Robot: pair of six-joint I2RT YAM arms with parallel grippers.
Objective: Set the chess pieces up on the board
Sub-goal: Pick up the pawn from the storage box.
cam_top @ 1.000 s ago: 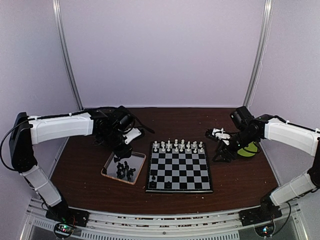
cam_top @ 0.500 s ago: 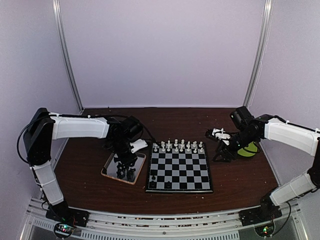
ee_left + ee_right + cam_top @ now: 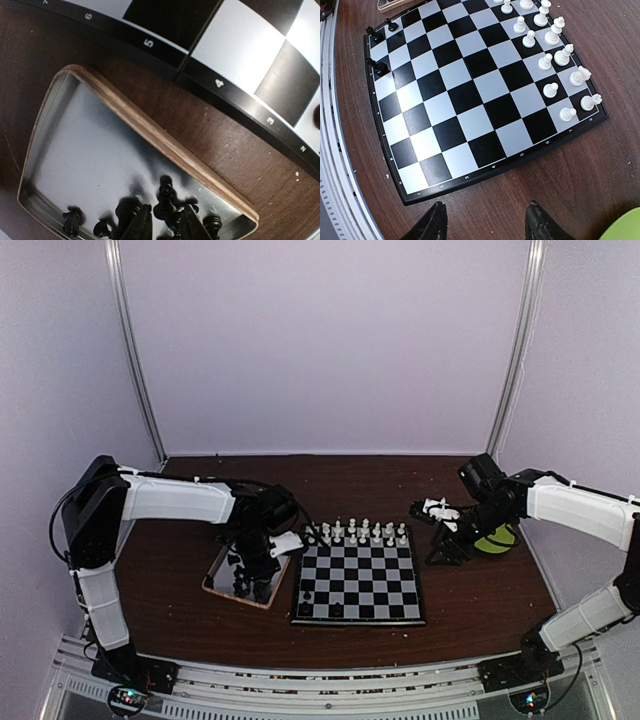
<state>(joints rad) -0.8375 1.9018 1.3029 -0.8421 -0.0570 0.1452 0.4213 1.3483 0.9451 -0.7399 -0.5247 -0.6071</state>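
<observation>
On the bench the board has white pieces ranked along its far side and just a few black ones by its left edge. The other black pieces sit heaped in the tray just left of it, right under the left claw, so the left arm is far nearer. Its wrist view shows what the overhead cannot — tips narrowly apart around one upright piece, clamped or not I cannot tell — while the right claw gapes empty beside the board's right edge.
</observation>
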